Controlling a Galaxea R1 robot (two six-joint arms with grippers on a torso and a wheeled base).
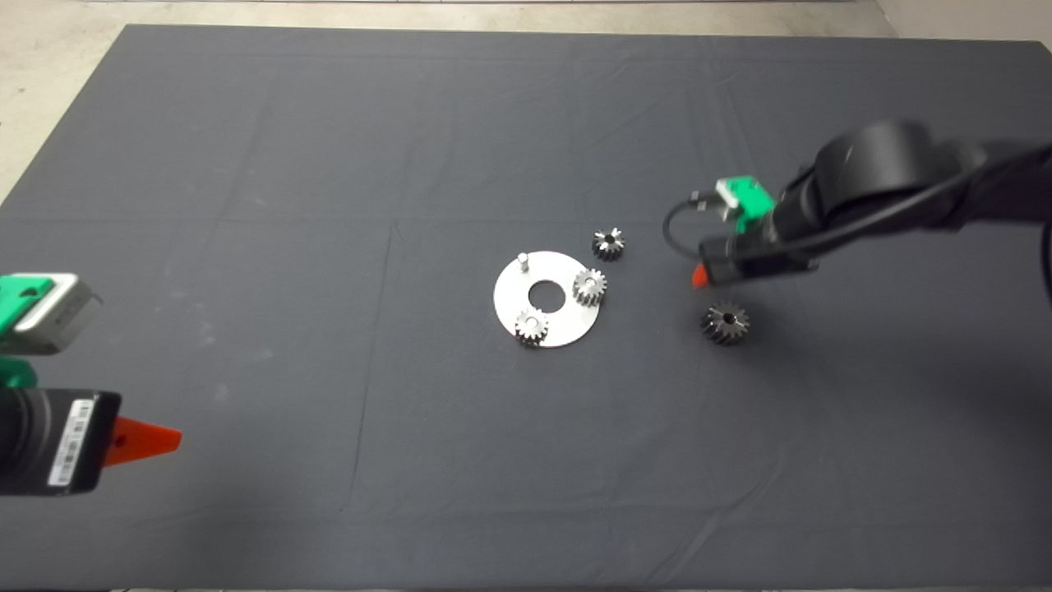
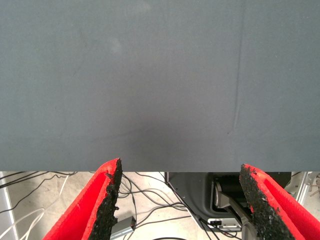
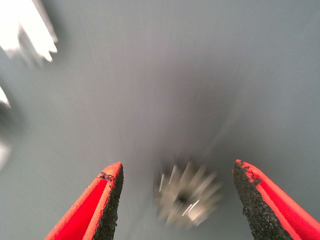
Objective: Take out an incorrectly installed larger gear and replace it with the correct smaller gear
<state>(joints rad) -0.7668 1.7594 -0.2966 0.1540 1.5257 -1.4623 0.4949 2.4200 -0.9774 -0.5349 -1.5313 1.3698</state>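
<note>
The larger gear (image 1: pixel 725 322) lies on the dark mat, right of the round steel plate (image 1: pixel 514 288). My right gripper (image 1: pixel 705 278) hovers just above and behind it, open and empty. In the right wrist view a blurred gear (image 3: pixel 187 196), apparently this larger one, lies on the mat below the gap between the spread fingers (image 3: pixel 107 200). A smaller gear (image 1: pixel 608 243) lies loose on the mat beside the plate's far right rim. Two other small gears (image 1: pixel 589 286) (image 1: pixel 532 326) sit on the plate. One bare peg (image 1: pixel 522 261) stands at the plate's far left.
My left gripper (image 1: pixel 148 440) is parked at the lower left edge, open and empty (image 2: pixel 180 200). Its wrist view shows bare mat, and cables and equipment on the floor (image 2: pixel 220 195) beyond the mat's edge.
</note>
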